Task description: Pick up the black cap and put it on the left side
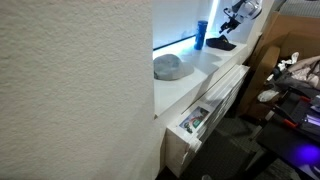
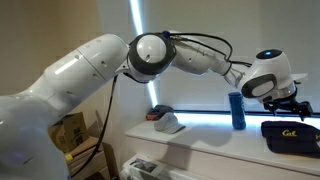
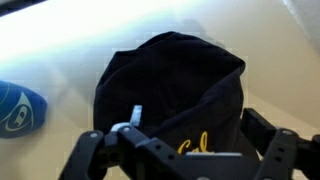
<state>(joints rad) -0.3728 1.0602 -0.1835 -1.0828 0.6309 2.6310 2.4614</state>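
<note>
The black cap [image 3: 170,85], soft fabric with yellow lettering, lies on the white counter [image 3: 60,50] and fills the middle of the wrist view. In both exterior views the black cap [image 2: 290,138] [image 1: 221,44] sits at one end of the counter. My gripper [image 2: 283,112] hangs just above it, open, its fingers [image 3: 285,150] standing to either side of the crown with nothing between them. In the exterior view from the wall end my gripper [image 1: 238,16] shows just over the cap.
A tall blue bottle [image 2: 237,110] [image 1: 200,36] [image 3: 18,108] stands close beside the black cap. A grey cap [image 2: 165,121] [image 1: 168,67] lies further along the counter. A white radiator [image 1: 195,120] juts out below the counter, and dark equipment [image 1: 295,100] stands nearby.
</note>
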